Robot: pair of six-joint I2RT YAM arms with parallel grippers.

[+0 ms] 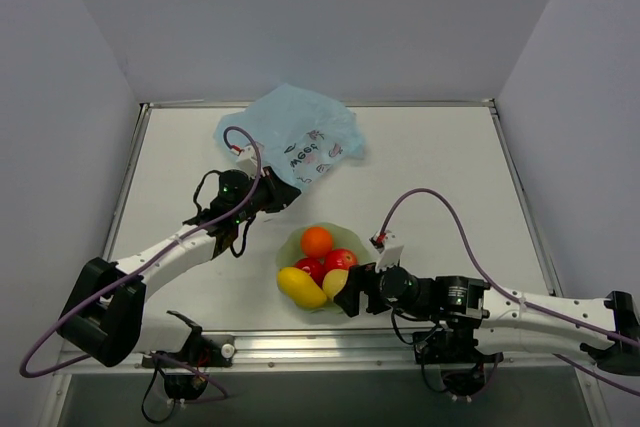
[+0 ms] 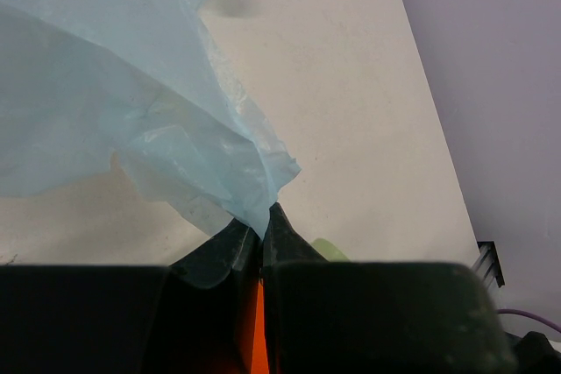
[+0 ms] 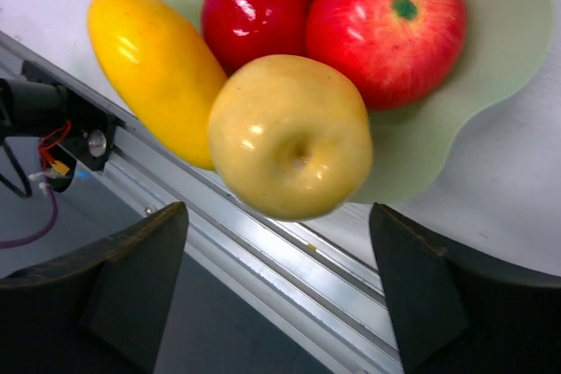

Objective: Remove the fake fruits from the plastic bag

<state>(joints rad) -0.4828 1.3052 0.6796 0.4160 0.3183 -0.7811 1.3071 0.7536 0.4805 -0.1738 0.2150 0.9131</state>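
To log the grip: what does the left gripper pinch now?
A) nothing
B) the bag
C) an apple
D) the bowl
B: the left gripper is shut on a corner of the bag, as its wrist view shows.

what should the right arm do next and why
Probably lift the right gripper up and back from the bowl: its jaws stand open, clear of the pale yellow fruit, which already rests there against the mango.
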